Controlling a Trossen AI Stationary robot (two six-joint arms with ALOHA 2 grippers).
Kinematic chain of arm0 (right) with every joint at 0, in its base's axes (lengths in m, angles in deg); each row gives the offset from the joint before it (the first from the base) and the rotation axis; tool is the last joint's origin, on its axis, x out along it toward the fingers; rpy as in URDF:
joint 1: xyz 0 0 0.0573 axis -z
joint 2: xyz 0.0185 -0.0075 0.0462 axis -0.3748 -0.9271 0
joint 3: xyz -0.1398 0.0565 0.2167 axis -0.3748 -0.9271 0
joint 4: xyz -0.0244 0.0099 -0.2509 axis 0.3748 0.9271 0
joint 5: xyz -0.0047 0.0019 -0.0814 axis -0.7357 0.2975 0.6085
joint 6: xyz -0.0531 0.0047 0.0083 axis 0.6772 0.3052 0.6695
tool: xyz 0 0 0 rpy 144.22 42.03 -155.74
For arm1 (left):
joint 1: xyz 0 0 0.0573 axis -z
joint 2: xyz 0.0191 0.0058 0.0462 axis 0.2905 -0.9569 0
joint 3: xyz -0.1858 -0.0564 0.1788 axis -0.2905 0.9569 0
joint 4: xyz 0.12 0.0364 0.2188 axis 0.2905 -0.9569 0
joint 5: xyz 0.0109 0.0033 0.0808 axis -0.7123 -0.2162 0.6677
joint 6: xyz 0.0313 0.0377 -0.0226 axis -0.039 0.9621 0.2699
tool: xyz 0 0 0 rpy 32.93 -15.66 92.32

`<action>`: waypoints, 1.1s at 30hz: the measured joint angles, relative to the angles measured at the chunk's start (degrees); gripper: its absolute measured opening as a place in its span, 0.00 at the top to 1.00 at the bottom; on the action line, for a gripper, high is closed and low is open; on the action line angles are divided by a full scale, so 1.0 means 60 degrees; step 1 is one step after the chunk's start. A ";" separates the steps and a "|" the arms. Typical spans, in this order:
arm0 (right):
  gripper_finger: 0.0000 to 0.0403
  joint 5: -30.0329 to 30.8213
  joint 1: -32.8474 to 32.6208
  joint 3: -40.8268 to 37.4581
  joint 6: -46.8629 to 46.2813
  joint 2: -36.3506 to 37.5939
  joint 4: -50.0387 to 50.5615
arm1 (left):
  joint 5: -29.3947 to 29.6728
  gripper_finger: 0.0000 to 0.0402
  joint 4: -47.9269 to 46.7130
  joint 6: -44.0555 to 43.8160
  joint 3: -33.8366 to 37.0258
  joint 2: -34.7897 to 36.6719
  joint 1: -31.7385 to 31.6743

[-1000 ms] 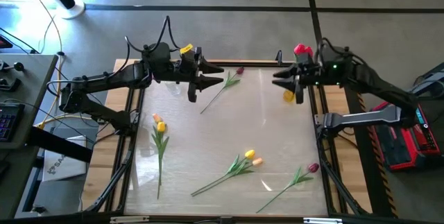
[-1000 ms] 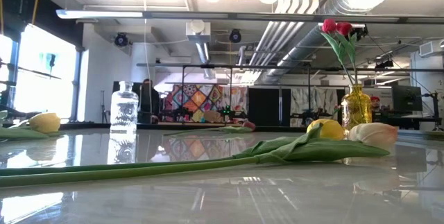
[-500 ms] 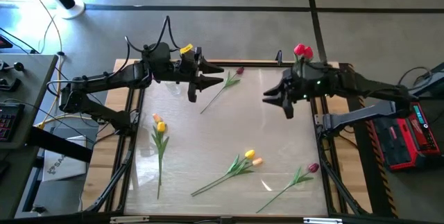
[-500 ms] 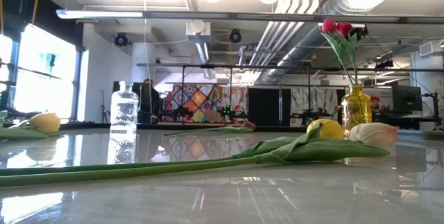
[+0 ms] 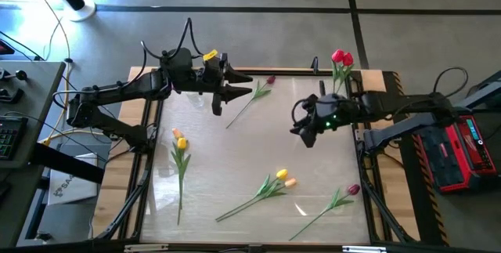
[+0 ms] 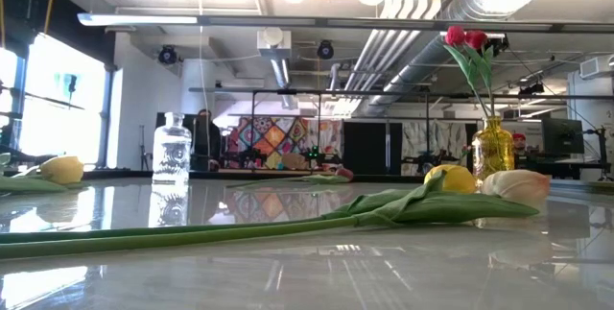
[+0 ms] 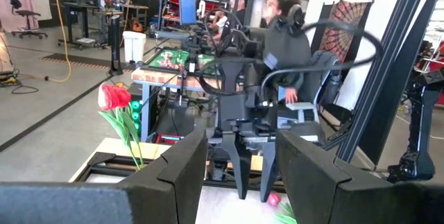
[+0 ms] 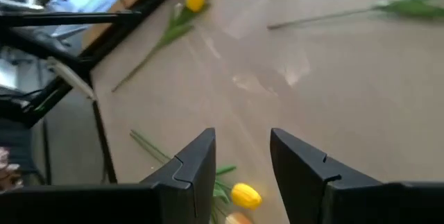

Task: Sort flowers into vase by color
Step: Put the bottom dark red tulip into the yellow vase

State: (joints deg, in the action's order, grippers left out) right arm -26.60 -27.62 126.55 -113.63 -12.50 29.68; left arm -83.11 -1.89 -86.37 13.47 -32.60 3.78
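Right gripper (image 5: 304, 131) above table (image 5: 313, 167) centre-right, fingers apart, empty. Left gripper (image 5: 223, 88) parked far-left, fingers apart, empty, near maroon tulip (image 5: 270, 81).

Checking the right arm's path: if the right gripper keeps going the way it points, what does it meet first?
Probably the bare table top: the right gripper, fingers apart, points slantwise down at it. Depth is unclear.

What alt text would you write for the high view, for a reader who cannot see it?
Seen from above, the right gripper hangs open over a glossy table, the left gripper open at the far edge. Four loose tulips lie on it; red tulips stand at the far right.
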 joint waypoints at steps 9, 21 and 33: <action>0.69 0.0347 -0.0678 0.0000 -0.1989 0.0070 0.1584 | 0.0003 0.59 -0.0002 0.0002 0.0000 0.0000 0.0000; 0.69 0.0497 -0.1727 0.0000 -0.5171 0.0244 0.4110 | 0.0001 0.59 -0.0002 0.0002 0.0000 0.0000 0.0000; 0.69 0.0487 -0.2462 0.0000 -0.6516 0.0251 0.4908 | 0.0000 0.59 -0.0002 0.0002 0.0000 0.0000 0.0000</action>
State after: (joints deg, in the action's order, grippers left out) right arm -23.68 -42.39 126.55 -152.73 -10.99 59.13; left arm -83.11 -1.90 -86.36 13.47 -32.60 3.78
